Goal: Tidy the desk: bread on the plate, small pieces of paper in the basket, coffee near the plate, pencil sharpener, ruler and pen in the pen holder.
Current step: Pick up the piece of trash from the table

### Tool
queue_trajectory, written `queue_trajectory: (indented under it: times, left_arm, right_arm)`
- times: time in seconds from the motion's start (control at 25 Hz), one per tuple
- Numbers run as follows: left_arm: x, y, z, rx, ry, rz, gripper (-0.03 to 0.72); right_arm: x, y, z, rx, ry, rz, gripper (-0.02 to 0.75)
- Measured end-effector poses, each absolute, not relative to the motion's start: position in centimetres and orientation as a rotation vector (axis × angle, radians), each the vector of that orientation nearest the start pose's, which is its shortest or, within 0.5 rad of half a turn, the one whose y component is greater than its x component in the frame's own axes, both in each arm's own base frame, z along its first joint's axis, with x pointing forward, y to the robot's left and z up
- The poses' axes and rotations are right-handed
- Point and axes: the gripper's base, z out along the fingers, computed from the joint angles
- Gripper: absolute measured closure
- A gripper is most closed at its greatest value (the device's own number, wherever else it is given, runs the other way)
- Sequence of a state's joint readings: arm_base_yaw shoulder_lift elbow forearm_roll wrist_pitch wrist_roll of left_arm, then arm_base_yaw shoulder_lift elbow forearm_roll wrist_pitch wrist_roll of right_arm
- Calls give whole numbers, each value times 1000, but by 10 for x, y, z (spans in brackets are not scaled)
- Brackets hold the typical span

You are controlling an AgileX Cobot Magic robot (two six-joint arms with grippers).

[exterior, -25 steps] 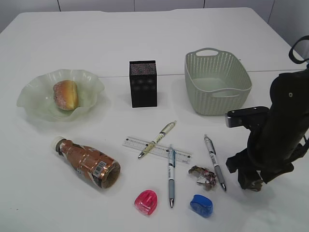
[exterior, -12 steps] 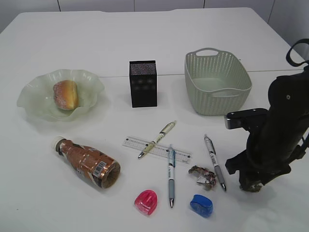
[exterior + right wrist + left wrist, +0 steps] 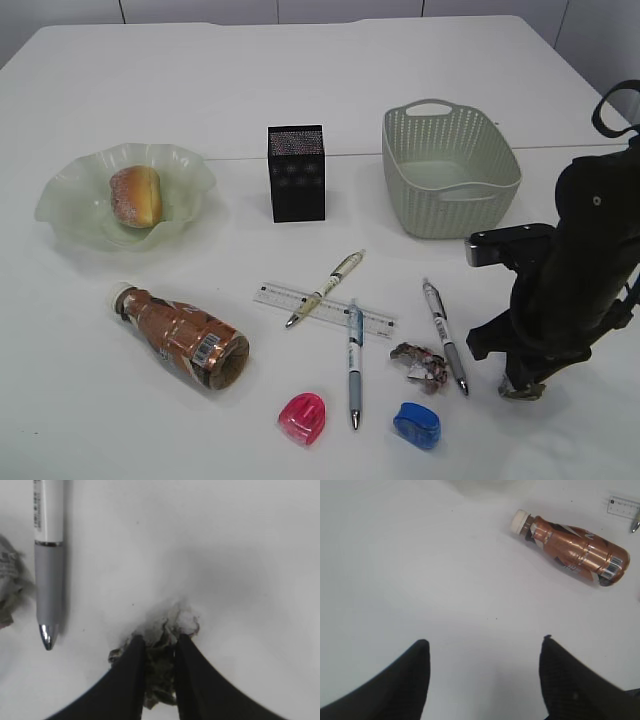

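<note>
White, matte counter [image 3: 300, 60] carries the scattered items. Since a second ago the right hand [image 3: 159, 652] has narrowed from spread to pinched on a crumpled paper ball [image 3: 167, 625] at 4 o'clock, so its transfer to the perforated basket [image 3: 450, 175] at 1 o'clock is judged next; the second ball [image 3: 420, 363] lies beside a pen [image 3: 444, 336]. The left hand [image 3: 485, 680] is held open above bare counter, the glossy coffee bottle [image 3: 575, 552] well apart.

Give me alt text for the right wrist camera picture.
Two black gripper fingers pinch a crumpled paper ball on the white desk. A white-and-grey pen lies to the left, tip toward the camera, with part of another paper ball at the left edge.
</note>
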State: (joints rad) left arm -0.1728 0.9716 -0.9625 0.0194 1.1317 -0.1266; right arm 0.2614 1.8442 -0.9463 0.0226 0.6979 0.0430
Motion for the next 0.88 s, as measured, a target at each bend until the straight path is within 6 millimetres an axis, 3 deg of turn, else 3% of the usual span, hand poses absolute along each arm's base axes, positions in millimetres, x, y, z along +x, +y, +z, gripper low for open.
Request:
queue_trajectory:
  times: [0.16, 0.6, 0.72, 0.88]
  left_arm:
    - [164, -27, 340, 66, 2625, -78, 192]
    - [165, -27, 341, 66, 2608, -81, 191]
    - [165, -27, 341, 66, 2604, -82, 191]
    - [165, -27, 341, 66, 2604, -82, 191]
  right_arm:
    - [297, 81, 130, -310, 3056, 39, 615]
    - [297, 82, 164, -275, 2949, 86, 617]
    - [308, 86, 184, -261, 2870, 114, 617]
    - [336, 93, 226, -247, 2715, 150, 617]
